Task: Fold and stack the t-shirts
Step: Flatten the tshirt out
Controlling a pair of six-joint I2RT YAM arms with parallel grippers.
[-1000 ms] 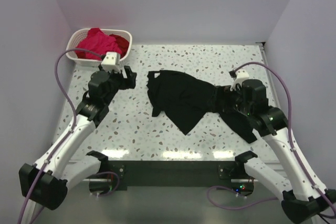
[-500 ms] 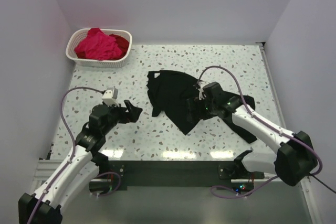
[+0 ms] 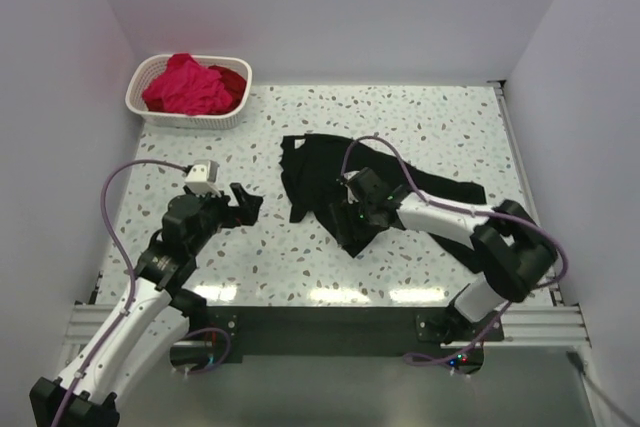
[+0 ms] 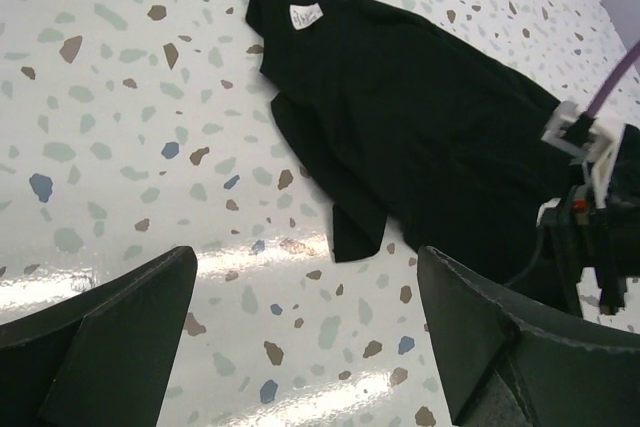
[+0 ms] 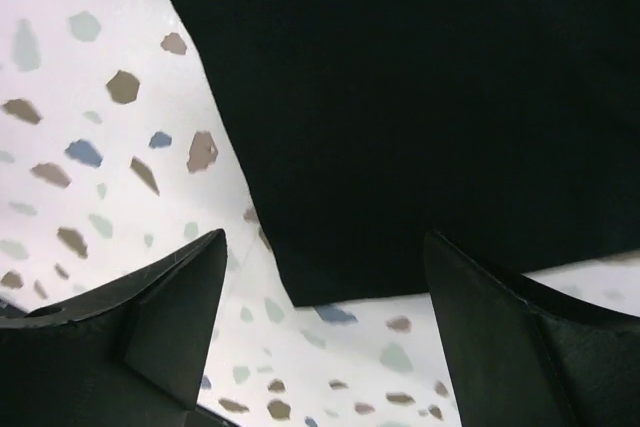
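- The basket holding the pink shirt and red shirt was shown from the top only, far left.
- A white label was caught by the left wrist and top cameras.
- The black shirt was seen crumpled mid-table.
- The left gripper was held wide open, apart from it.
- The right gripper was spread over its hem corner.

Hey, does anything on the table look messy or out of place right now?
The black t-shirt lies rumpled and askew mid-table, not spread flat. The pink and red shirts sit heaped, unfolded, in the white basket at the far left corner. Nothing looks spilled or damaged.
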